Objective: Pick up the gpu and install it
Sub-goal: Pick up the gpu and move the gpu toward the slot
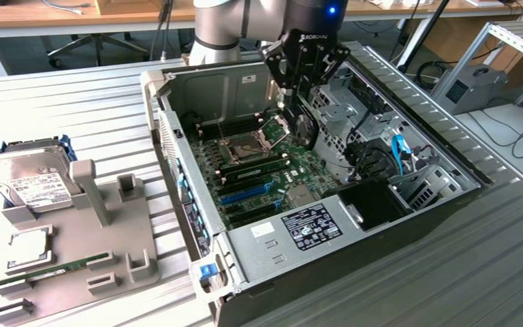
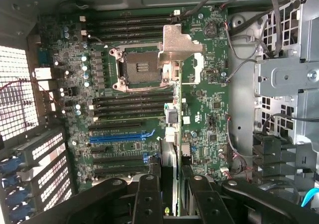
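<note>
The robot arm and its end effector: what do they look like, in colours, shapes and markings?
The arm is silver-grey and cylindrical; a small blue light glows on its dark wrist. The end effector is black, with white lettering on its body and two jointed, bolted fingers.

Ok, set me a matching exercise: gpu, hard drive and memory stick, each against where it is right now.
Things:
1. gpu
2. hard drive
3. memory stick

Places:
A. lying flat on the grey holder
B. clamped in the hand, above the motherboard
C. in a blue frame, white label showing

Pairs: 1-B, 2-C, 3-A
</note>
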Available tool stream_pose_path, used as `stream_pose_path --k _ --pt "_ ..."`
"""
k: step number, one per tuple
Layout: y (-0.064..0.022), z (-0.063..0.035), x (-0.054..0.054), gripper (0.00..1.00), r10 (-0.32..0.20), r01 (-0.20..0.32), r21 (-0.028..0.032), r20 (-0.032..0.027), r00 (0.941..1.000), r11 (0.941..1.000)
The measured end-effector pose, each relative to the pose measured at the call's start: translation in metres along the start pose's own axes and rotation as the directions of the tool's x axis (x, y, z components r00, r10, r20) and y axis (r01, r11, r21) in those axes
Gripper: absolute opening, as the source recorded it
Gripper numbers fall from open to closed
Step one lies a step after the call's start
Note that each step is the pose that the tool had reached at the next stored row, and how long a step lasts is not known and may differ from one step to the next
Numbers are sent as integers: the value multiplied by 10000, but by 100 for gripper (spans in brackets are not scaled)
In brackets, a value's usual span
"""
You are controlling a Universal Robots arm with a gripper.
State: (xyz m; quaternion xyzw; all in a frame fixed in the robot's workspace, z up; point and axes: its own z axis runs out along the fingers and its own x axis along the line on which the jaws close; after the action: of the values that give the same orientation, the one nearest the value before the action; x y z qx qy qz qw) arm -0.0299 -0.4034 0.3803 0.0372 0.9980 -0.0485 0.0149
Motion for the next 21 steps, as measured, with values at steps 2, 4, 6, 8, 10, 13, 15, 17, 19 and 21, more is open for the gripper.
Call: stream_pose_path --k 2,4,6,8,10,13,15,17,19,21 --pt "3 27 0 26 0 0 3 0 10000 10000" --pt "6 42 1 26 -1 1 3 1 10000 10000" --pt "8 59 2 26 -1 1 2 1 10000 10000" --pt "10 77 2 26 0 0 4 1 10000 10000" --pt "12 101 3 26 -1 1 6 1 10000 10000" --pt "15 125 4 26 -1 1 8 1 10000 10000" --pt "15 129 4 26 -1 1 10 0 10000 10000" --pt "15 131 4 26 -1 1 8 0 10000 10000" --pt "15 131 4 26 0 0 7 1 10000 10000" --pt "15 131 4 26 -1 1 7 1 10000 10000"
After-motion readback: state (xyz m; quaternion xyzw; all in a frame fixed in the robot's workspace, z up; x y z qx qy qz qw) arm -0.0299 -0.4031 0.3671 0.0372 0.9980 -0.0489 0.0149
